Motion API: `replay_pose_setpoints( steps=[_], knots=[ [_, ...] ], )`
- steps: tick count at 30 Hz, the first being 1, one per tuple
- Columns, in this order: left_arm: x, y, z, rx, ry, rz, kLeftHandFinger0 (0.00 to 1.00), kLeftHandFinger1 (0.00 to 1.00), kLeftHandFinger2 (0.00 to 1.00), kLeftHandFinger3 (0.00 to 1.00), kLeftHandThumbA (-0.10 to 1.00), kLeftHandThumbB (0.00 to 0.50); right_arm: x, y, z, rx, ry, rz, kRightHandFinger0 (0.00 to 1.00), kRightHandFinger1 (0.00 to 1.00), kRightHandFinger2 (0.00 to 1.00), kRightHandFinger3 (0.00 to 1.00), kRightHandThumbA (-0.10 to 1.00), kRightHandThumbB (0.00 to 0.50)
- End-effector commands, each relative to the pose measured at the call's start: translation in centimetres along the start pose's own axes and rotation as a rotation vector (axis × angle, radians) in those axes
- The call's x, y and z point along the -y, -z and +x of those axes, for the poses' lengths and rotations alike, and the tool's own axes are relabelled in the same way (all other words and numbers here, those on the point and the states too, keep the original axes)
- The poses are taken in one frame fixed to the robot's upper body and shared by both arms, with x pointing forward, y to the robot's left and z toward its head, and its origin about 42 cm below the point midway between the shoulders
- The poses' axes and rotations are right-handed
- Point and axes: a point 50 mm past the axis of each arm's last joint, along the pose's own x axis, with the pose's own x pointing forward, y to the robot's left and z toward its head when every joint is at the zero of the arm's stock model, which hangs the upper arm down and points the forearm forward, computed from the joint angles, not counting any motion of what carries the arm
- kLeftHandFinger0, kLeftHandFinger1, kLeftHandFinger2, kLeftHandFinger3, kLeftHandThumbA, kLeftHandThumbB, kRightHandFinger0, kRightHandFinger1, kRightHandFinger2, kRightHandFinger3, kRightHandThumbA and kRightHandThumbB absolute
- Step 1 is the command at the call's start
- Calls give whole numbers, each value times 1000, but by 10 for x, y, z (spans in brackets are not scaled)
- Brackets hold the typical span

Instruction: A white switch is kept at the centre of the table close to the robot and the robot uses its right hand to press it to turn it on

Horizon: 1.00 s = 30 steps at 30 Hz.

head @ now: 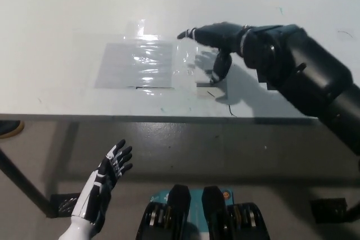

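The left hand (110, 168) is seen at the lower left, below the table edge, idle, with its fingers spread and nothing held. On the white table (67, 15), a shiny patch of clear plastic film (138, 63) is taped flat, left of centre. Just right of the film, the white switch (203, 67) is located near the front edge at the table's centre; only part of its plate is visible, the rest being covered by the right hand (216, 46). The right hand is directly over the switch with its fingers extended and apart, one finger angled down toward the plate. Contact cannot be confirmed, as the fingertip region is blurred.

The reach is judged still under way; the press itself is judged to be imminent. Whether the rocker has been toggled cannot be told. Withdrawal of the hand is left to be done.

The tabletop is matte and scuffed, with faint pen marks near the front edge. A grey floor (185, 144) is visible below the table.
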Motion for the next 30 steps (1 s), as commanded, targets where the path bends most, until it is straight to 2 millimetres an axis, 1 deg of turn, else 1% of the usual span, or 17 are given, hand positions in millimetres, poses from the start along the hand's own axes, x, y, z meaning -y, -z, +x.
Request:
replay_pose_setpoints(
  steps=[1, 2, 3, 5, 7, 11, 12, 13, 14, 16, 19, 22, 25, 30],
  knots=[
    [0, -12, 2, 64, 18, 9, 1000, 1000, 1000, 1000, 1000, 228, 11, -12, 4, 3, 7, -69, 1000, 1000, 1000, 1000, 1000, 322],
    [1, -11, 0, 61, 17, 7, 1000, 1000, 1000, 1000, 1000, 226, 7, -13, 5, 5, 1, -67, 1000, 1000, 1000, 1000, 1000, 320],
    [0, -12, 4, 67, 19, 10, 1000, 1000, 1000, 1000, 1000, 213, 3, -14, 7, 6, -1, -72, 1000, 1000, 1000, 1000, 1000, 322],
    [-1, -14, 8, 74, 22, 15, 1000, 1000, 1000, 1000, 1000, 205, 3, -14, 9, 3, -4, -82, 1000, 1000, 1000, 1000, 1000, 325],
    [-3, -14, 6, 62, 22, 14, 1000, 1000, 1000, 1000, 1000, 183, -7, -18, 13, 4, -38, -97, 1000, 1000, 1000, 1000, 1000, 332],
    [-4, -13, 5, 67, 25, 15, 1000, 1000, 1000, 1000, 1000, 188, -18, -15, 16, 8, -50, -97, 1000, 1000, 1000, 1000, 1000, 337],
    [-5, -13, 5, 67, 31, 14, 1000, 1000, 1000, 1000, 1000, 174, -21, -13, 17, 7, -52, -90, 1000, 1000, 1000, 1000, 1000, 341],
    [-5, -12, 6, 68, 37, 13, 1000, 1000, 1000, 1000, 1000, 176, -23, -12, 17, 5, -52, -84, 1000, 1000, 1000, 1000, 1000, 341],
    [-6, -12, 6, 69, 37, 14, 1000, 1000, 1000, 1000, 1000, 159, -24, -11, 17, 0, -55, -81, 1000, 1000, 1000, 1000, 1000, 329],
    [-6, -12, 7, 69, 32, 15, 1000, 1000, 1000, 1000, 1000, 151, -23, -8, 16, -4, -58, -89, 1000, 1000, 1000, 1000, 1000, 330],
    [-6, -13, 7, 68, 31, 21, 1000, 1000, 1000, 1000, 1000, 147, -25, -2, 15, -12, -60, -83, 1000, 1000, 1000, 1000, 1000, 348],
    [-8, -15, 10, 78, 26, 22, 1000, 1000, 1000, 1000, 1000, 148, -22, 4, 13, -20, -55, -82, 1000, 1000, 1000, 1000, 1000, 340],
    [-9, -13, 10, 78, 24, 22, 1000, 1000, 1000, 1000, 1000, 171, -21, 8, 10, -26, -60, -88, 1000, 1000, 1000, 1000, 1000, 339],
    [-8, -13, 10, 78, 28, 22, 1000, 1000, 1000, 1000, 1000, 150, -13, 14, 2, -35, -54, -98, 1000, 1000, 1000, 1000, 1000, 342]
  ],
)
